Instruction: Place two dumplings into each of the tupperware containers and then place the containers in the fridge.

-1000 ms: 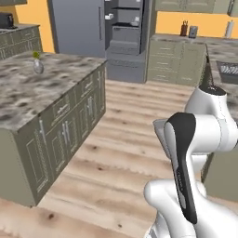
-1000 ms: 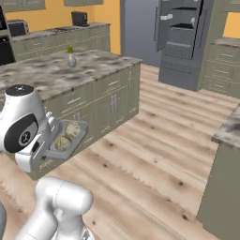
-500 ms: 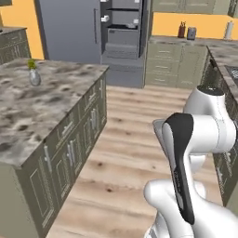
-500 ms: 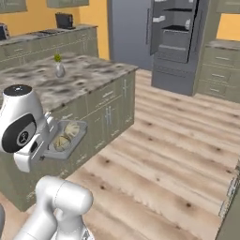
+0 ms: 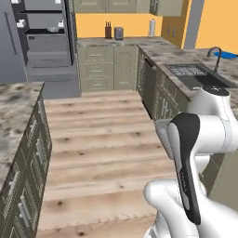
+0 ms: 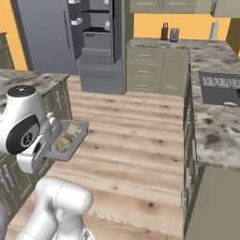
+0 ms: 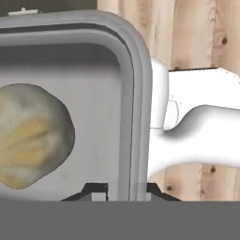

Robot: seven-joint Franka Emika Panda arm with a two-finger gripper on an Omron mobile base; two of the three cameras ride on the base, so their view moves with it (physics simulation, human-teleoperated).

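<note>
Wooden floor (image 6: 140,140) lies below while closed fingers (image 7: 117,190) grip the container (image 6: 70,138) rim; the container should stay level so the dumplings (image 6: 65,139) stay inside.

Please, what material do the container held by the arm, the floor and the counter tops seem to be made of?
Container: probably plastic, grey and opaque, with a smooth moulded rim and rounded corners. Floor: wood planks, matt, with visible grain and knots. Counter top: looks like polished granite or similar stone, speckled grey and brown. As everything is rendered, these are only appearances.
</note>
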